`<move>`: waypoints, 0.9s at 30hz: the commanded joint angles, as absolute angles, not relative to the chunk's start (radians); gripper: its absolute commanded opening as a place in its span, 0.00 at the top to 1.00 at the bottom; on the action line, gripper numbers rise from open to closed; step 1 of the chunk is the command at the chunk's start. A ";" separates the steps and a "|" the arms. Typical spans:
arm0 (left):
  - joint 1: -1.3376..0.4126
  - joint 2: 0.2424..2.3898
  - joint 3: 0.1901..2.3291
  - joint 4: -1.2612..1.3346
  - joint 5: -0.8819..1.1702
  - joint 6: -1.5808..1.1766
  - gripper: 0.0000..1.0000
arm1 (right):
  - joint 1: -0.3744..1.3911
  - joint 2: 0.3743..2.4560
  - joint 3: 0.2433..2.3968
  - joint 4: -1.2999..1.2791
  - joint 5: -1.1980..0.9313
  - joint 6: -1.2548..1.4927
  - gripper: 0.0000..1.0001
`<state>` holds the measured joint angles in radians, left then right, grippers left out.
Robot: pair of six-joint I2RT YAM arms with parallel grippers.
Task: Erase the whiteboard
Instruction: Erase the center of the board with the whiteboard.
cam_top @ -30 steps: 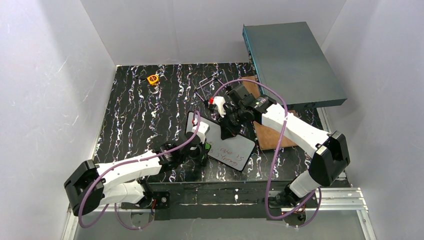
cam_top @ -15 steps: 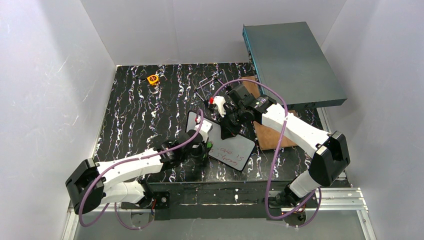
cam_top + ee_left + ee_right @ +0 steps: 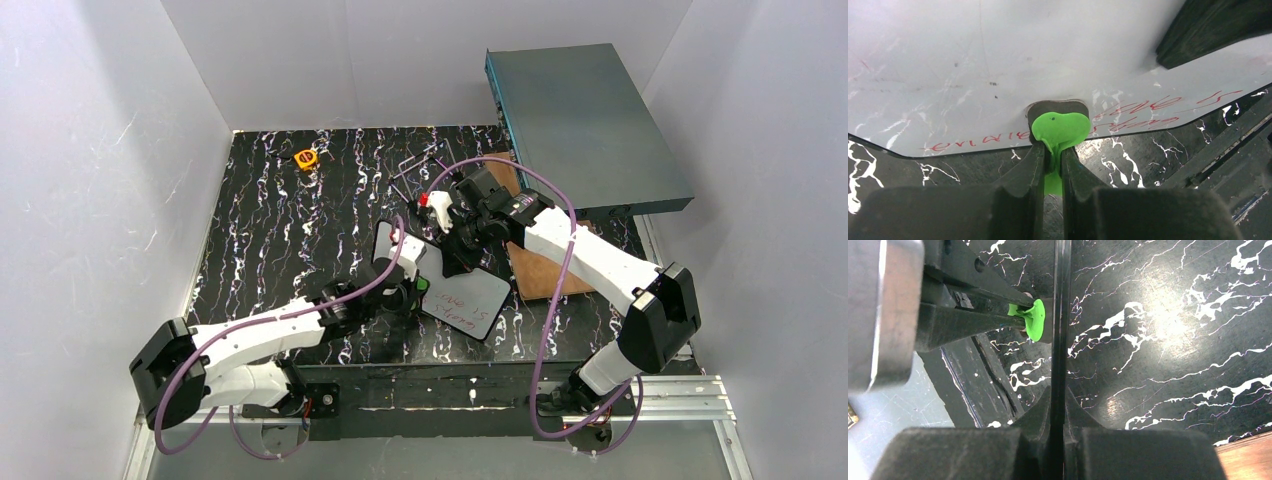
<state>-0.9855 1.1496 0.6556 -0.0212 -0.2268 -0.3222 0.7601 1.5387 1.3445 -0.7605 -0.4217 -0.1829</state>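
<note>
Top external: whiteboard [image 3: 470, 298] runs far-left to near-right; right fingers [image 3: 1037, 416] clamp it, left fingers [image 3: 1029, 170] pinch green pad [image 3: 1060, 129].

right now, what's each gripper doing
Left gripper: closed, holding the green eraser.
Right gripper: closed on the whiteboard edge.

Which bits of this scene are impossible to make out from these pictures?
Red writing: too small in the top view; partly behind the green pad in the left wrist view.
Face of the whiteboard: edge-on in the right wrist view, clamped in the right tool.
Orange object: too small, top view.
</note>
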 commanded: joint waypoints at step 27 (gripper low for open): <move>-0.983 1.102 0.683 0.115 -0.250 -0.290 1.00 | 0.788 1.522 1.345 -0.732 -0.534 -0.218 0.99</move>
